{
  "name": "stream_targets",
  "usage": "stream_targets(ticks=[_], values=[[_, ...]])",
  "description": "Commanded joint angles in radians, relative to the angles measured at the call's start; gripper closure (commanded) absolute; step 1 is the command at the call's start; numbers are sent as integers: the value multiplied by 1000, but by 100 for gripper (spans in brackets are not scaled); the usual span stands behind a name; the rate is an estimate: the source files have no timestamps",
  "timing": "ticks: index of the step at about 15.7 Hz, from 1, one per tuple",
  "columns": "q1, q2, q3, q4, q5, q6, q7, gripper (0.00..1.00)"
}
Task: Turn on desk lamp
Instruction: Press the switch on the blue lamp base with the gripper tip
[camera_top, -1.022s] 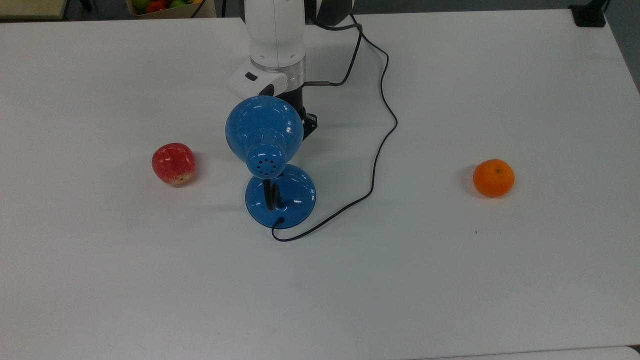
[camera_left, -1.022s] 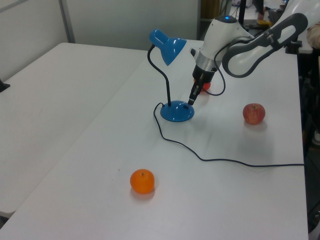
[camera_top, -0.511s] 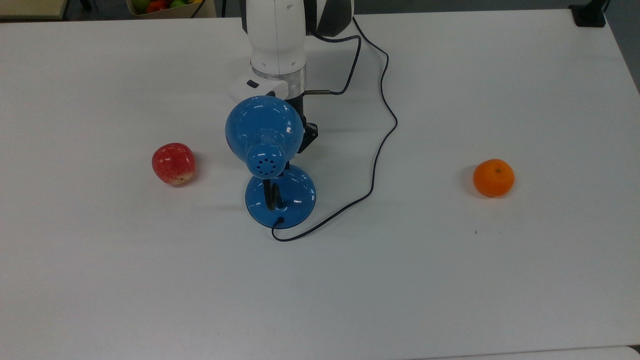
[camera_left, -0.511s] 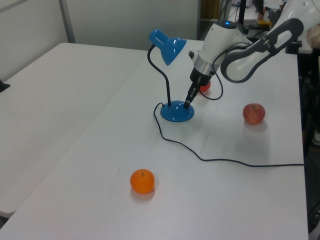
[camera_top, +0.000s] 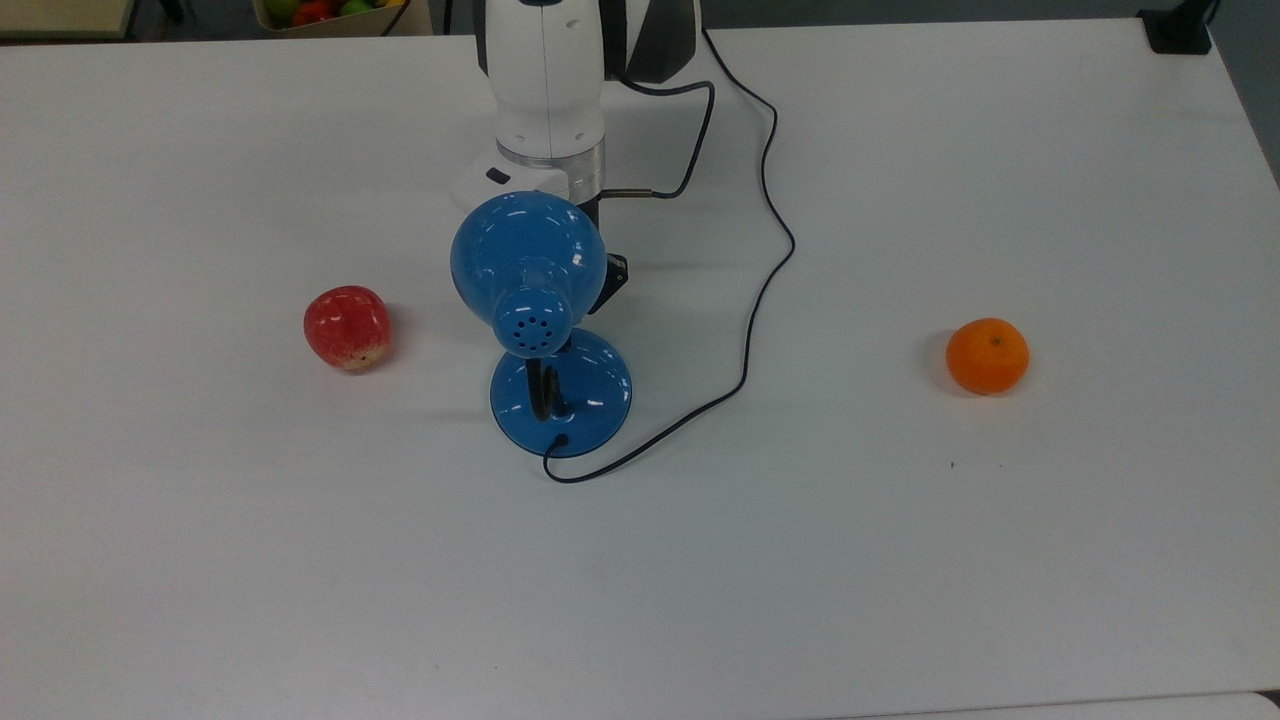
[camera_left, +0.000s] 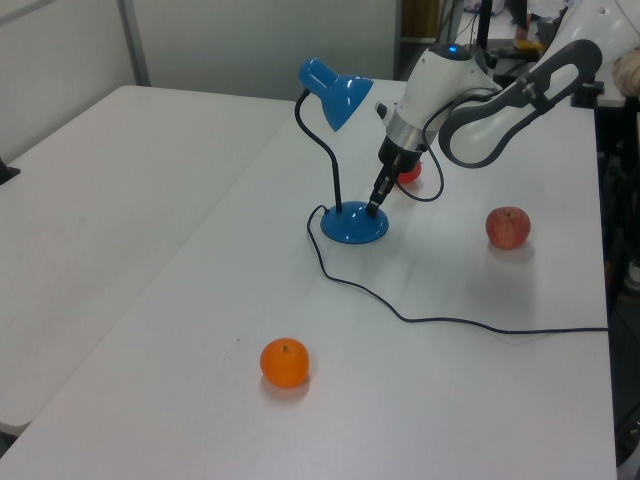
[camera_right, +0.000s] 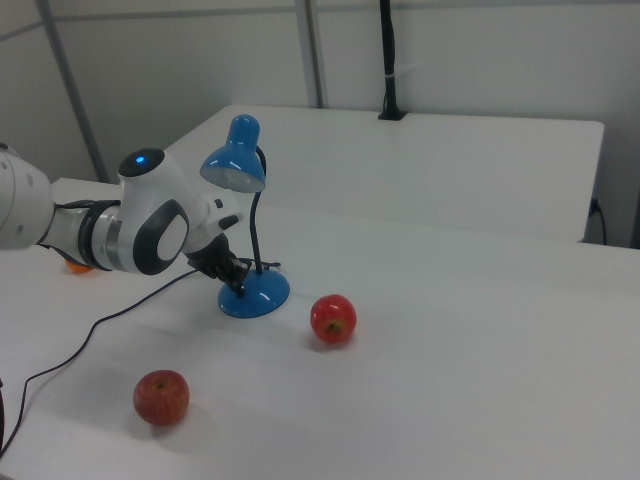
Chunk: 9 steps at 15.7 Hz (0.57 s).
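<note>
Altogether one desk lamp (camera_left: 345, 150), two apples (camera_right: 333, 318), one orange (camera_top: 987, 355); end effector (camera_left: 373, 207) at the lamp base, grip shut and empty

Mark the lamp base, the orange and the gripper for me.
lamp base (camera_top: 590, 400), top view, bare blue top surface.
orange (camera_top: 987, 356), top view, middle of the fruit.
gripper (camera_left: 373, 207), left view, tip at the base's edge.

In the top view, the desk lamp (camera_top: 528, 265) hid most of the gripper (camera_top: 598, 300) under its shade, so we could not tell how the jaws stood. The arm (camera_top: 545, 75) was cut off by the upper edge, as was a box of fruit (camera_top: 330, 12).
</note>
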Motion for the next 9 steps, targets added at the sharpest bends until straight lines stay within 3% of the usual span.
stream_targets(ticks=[1, 9], values=[[-2, 27, -5, 19, -32, 29, 25, 100], [-5, 47, -5, 27, -53, 37, 27, 100]])
